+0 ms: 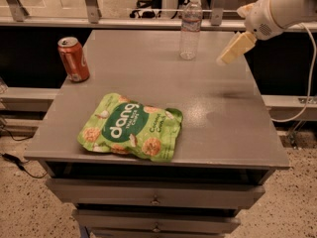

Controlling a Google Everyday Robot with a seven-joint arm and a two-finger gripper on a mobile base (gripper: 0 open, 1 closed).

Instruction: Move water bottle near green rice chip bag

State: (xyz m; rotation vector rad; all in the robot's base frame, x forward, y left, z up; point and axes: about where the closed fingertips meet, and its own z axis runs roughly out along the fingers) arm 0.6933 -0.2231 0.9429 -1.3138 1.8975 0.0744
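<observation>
The water bottle (190, 29) stands upright at the far middle of the grey table (223, 133). It is clear, with a white cap and a pale label band. The green rice chip bag (131, 128) lies flat near the table's front left, reading "dang". My gripper (234, 49) hangs from the white arm at the upper right. It is above the table's far right part, to the right of the bottle and apart from it. It holds nothing that I can see.
An orange-red soda can (73, 58) stands upright at the table's left edge. A rail with metal posts (91, 4) runs behind the table. Drawers (156, 200) sit below the front edge. A cable (309, 83) hangs at the right.
</observation>
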